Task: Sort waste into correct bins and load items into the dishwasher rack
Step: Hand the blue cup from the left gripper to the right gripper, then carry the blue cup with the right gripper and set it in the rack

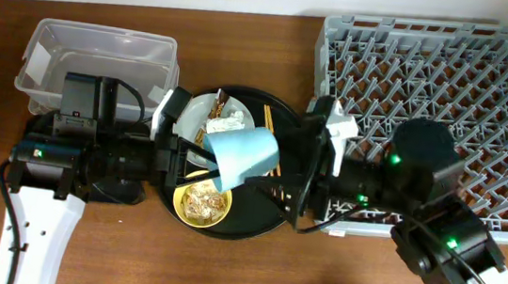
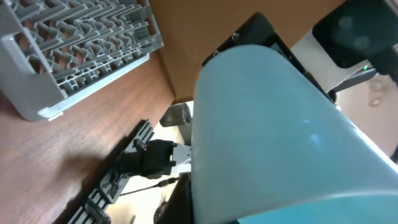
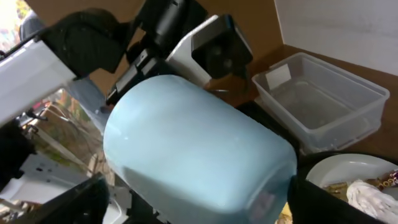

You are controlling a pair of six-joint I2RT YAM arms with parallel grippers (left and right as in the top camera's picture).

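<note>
1. While the left gripper [image 1: 208, 155] pinches its rim, the light-blue cup [image 1: 243, 153] hangs over the counter's middle
2. The right gripper [image 1: 285, 172] has fingers wide on both sides of it; I cannot tell if they squeeze

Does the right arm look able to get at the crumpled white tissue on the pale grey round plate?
Probably not: the small light-blue cup fills the right gripper, leaving no room for the tissue.
</note>
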